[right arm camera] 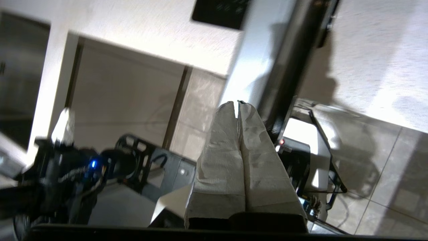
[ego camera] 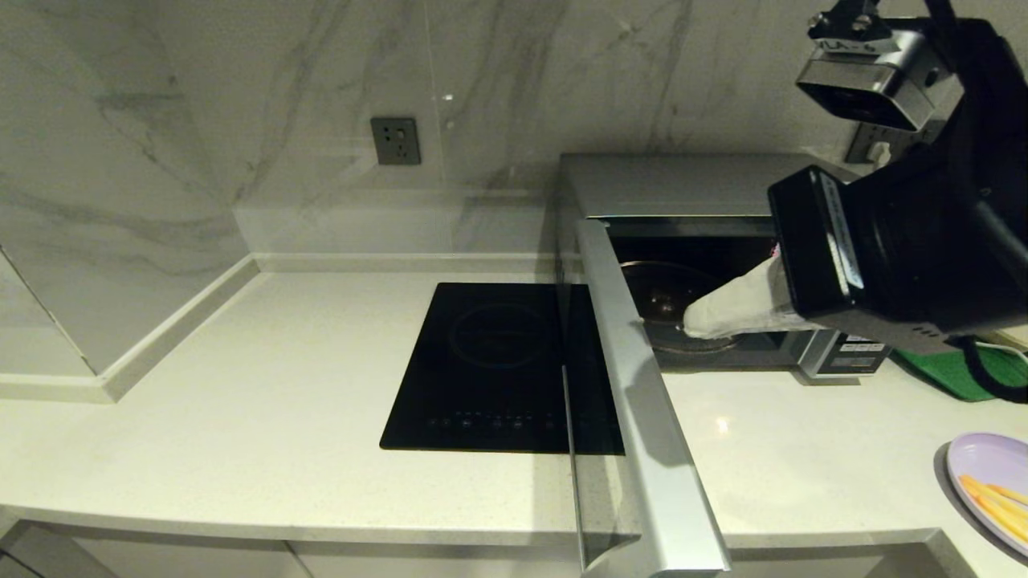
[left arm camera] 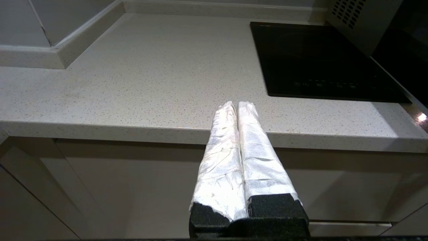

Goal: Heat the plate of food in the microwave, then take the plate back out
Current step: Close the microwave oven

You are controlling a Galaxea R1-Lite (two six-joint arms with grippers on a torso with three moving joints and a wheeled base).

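Here, the microwave [ego camera: 683,193] stood on the white tabletop [ego camera: 265,385] against the marble wall, its door [ego camera: 642,417] swung fully open toward the tabletop's front edge. Left of the microwave lay a black cooktop [ego camera: 498,369], partly behind the open door. The right pincer [ego camera: 697,321], fingers pressed together and empty, hung in front of the microwave's open cavity, where a glass turntable [ego camera: 658,293] showed. The plate of food [ego camera: 992,486] sat on the tabletop, right of the microwave and nearer the front edge. The left pincer [left arm camera: 238,106], likewise closed and empty, was parked higher than the tabletop, just out past its front edge, left of the microwave.
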